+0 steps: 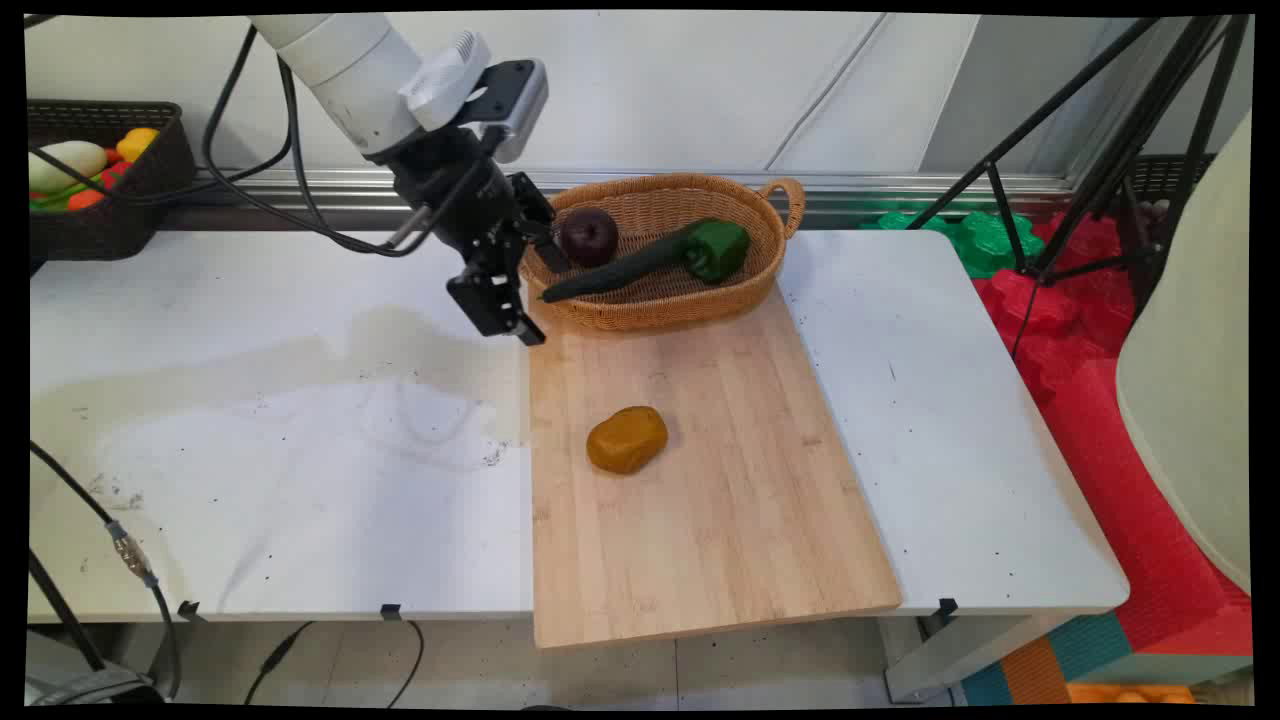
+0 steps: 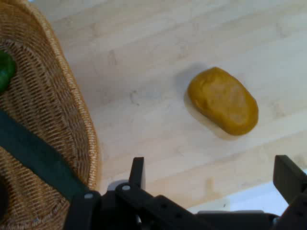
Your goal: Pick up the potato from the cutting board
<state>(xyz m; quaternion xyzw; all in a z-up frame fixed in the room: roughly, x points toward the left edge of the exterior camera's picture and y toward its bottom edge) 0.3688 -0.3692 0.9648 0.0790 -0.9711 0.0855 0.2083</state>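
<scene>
End effector [image 1: 497, 305] spread and empty, hanging beside the wicker basket [image 1: 655, 300].

A brown potato-like lump [image 1: 627, 439] lies alone on the wooden board [image 1: 720, 520], below and to the end effector's front, well apart, long axis slanted across the board's grain; the cucumber [image 1: 615, 272], pepper [image 1: 718, 248] and dark fruit [image 1: 588, 236] sit in the basket close alongside.

Brown potato [image 2: 223, 100] on wooden board [image 2: 158, 62], wicker basket [image 2: 48, 120] behind it, fingers [image 2: 137, 172] spread
</scene>
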